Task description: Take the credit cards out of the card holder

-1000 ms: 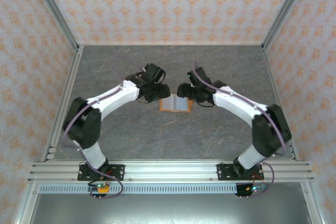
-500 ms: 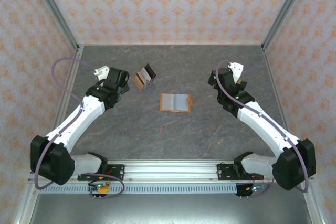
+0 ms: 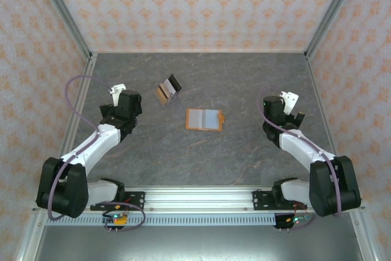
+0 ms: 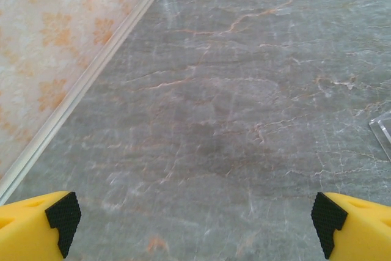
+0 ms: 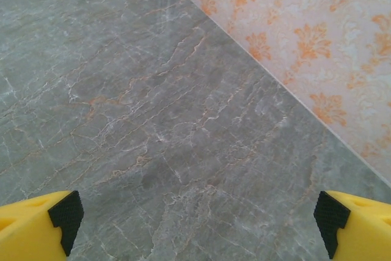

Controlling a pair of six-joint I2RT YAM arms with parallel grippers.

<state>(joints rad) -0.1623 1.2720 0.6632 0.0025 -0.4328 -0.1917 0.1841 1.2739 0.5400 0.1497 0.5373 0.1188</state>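
The card holder (image 3: 204, 119) lies flat at the middle of the table, with an orange rim and a pale grey face up. The credit cards (image 3: 168, 89) stand in a clear plastic rack behind and left of it; brown, whitish and black show. My left gripper (image 3: 121, 97) hangs open over bare table left of the cards, its yellow fingers wide apart in the left wrist view (image 4: 194, 224). My right gripper (image 3: 286, 104) is open far right of the holder, with nothing between its fingers (image 5: 195, 221).
Patterned walls with metal rails (image 3: 77, 108) close in the grey marble table on three sides. The left wall's rail (image 4: 79, 90) runs close to my left gripper, and the right wall (image 5: 305, 59) stands close to my right one.
Both grippers left the holder and swung out to their own sides, opening fully. The cards now stand in a clear plastic rack behind and left of the holder.
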